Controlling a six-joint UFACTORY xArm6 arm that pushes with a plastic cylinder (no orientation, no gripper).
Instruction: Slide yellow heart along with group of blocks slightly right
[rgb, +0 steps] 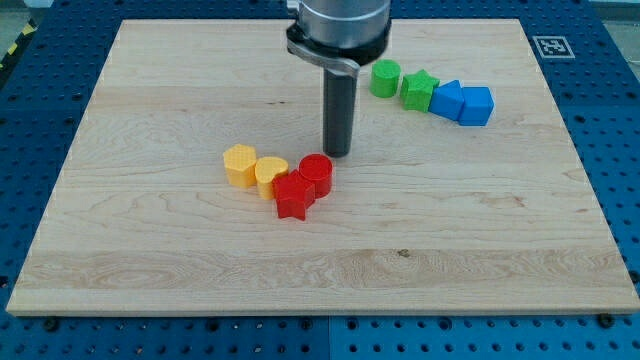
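Tip: my tip is seen set down on the board a little above its middle, just beside the red cylinder on that block's upper right; no jaws are carried, only a bare rod, and nothing is held
Yellow heart: the yellow heart is found left of the board's middle, pressed between the yellow hexagonal block towards the left edge and the red star
Cluster: the red cylinder closes the row on the right; the four are packed touching, so one push is judged to carry all
Placement: the tip is stood on the cluster's right, the wrong side for a rightward shove; a pass round to the left is judged needed
Far group: the green cylinder, green star and two blue blocks are left near the top edge, well apart
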